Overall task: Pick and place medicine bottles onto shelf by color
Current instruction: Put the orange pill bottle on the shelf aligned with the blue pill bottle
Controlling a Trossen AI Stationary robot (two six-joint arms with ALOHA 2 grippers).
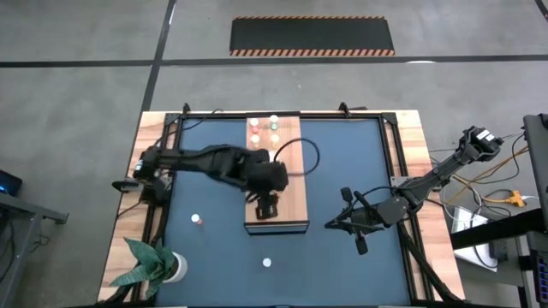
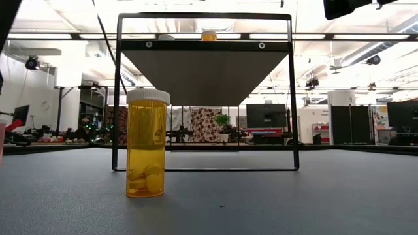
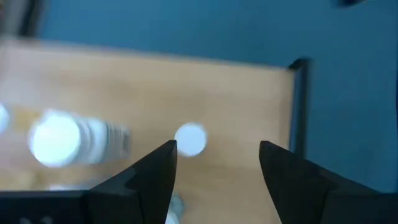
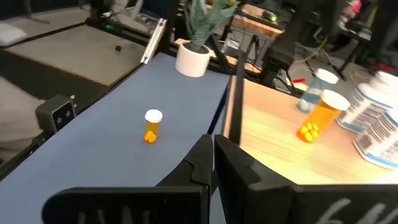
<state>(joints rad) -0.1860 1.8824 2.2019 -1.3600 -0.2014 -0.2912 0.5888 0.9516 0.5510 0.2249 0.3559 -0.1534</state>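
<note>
The medicine bottles point(image 1: 265, 263) still on the mat wait near the front. Farther back, the left gripper point(image 1: 266, 208) hangs wide apart over the shelf point(image 1: 288, 175); a bottle looks just dropped off. Next it should fetch another. The right gripper point(image 1: 344, 222) is pressed together, waiting.

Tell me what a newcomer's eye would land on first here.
The left claw, open, hangs over the near half of the shelf in the middle of the mat. In the low view an orange bottle with a white cap stands large on the mat, just in front of the shelf's left leg.
</note>
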